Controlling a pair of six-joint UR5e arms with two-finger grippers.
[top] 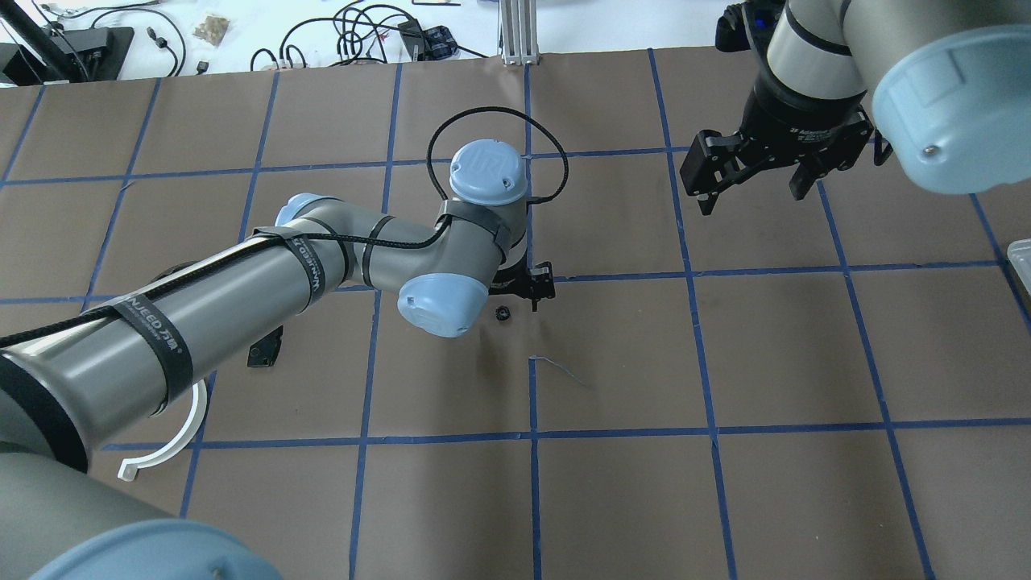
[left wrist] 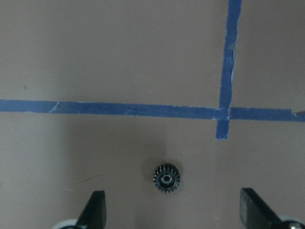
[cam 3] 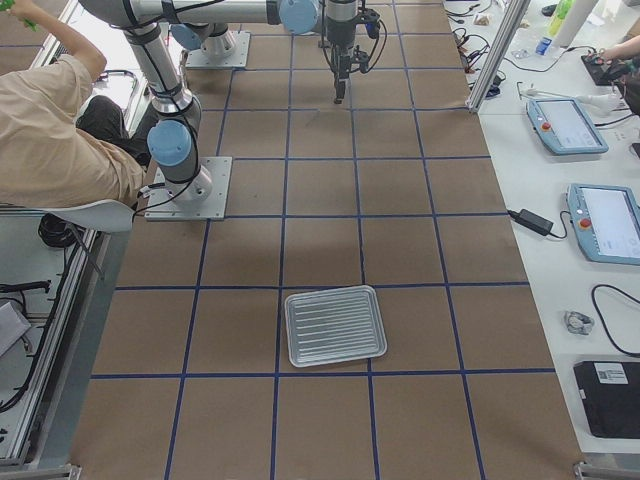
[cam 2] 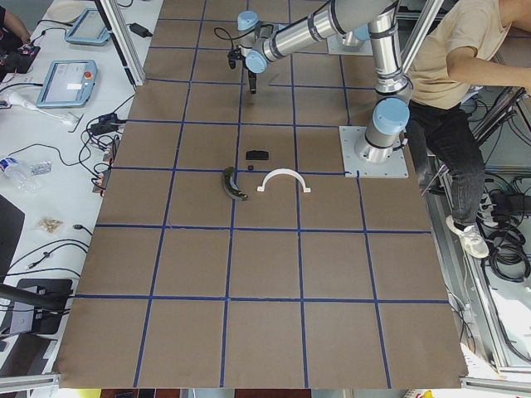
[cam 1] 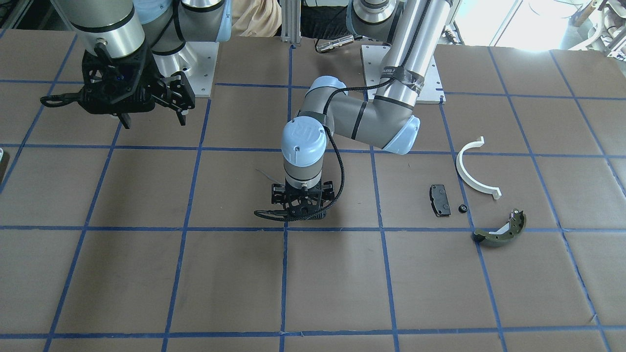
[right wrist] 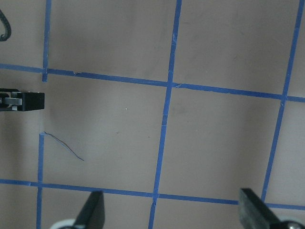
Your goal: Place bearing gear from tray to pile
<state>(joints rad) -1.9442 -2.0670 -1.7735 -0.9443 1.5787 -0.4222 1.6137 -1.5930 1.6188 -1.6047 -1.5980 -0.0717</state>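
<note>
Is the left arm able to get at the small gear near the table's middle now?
Probably yes: the left gripper hangs open right above the gear, and nothing lies beside the gear or over it.

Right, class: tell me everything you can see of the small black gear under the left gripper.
The gear is small, black and round, ringed with fine teeth, with a paler hub and a hole at its centre; it looks like metal. It lies flat on the brown table, just short of a blue tape line. The open left gripper is over it, fingers either side, not touching. Only the table touches it.
</note>
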